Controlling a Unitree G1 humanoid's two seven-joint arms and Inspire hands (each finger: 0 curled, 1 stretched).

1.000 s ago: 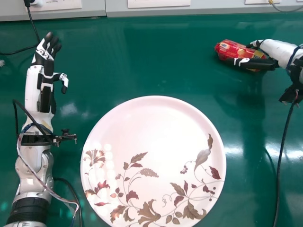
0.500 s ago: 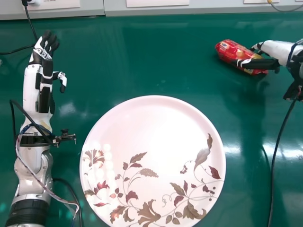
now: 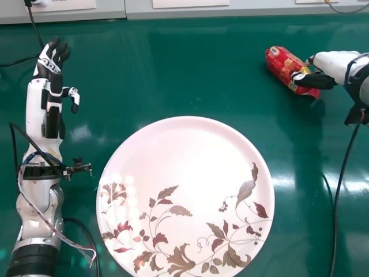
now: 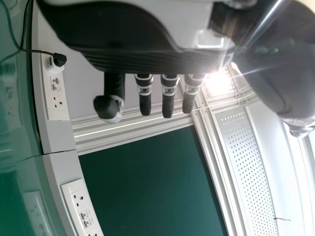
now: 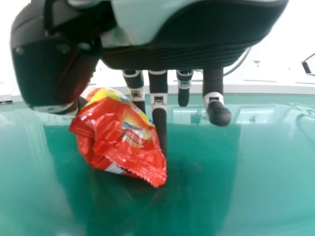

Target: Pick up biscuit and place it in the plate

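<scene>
A: Where was the biscuit packet point(image 3: 282, 64)?

B: On the far right part of the green worktop point(image 3: 173, 69), in the right hand point(image 3: 319, 80). Red, with yellow patches. It sat aslant, one end towards the far left, the other towards the near right.

A: State of the fingers point(image 5: 159, 118)?

B: Pinching the packet against the thumb. In the right wrist view some lay along its side; others hung apart from it.

A: Resting or raised?

B: Poor angle for that. It looked to be resting, but I wouldn't swear to it.

A: And the plate point(image 3: 184, 144)?

B: Near middle of the worktop, round, pale pink, brown and maroon flowers and leaves on it. The packet was beyond it and to the right, well apart.

A: Left hand point(image 3: 48, 64)?

B: Idle at the head view's far left, fingers loosely extended and close together, thumb standing off to the side.

A: Anything else?

B: Black cable point(image 3: 339, 190) down the right side, between the plate and the view's right edge.
</scene>
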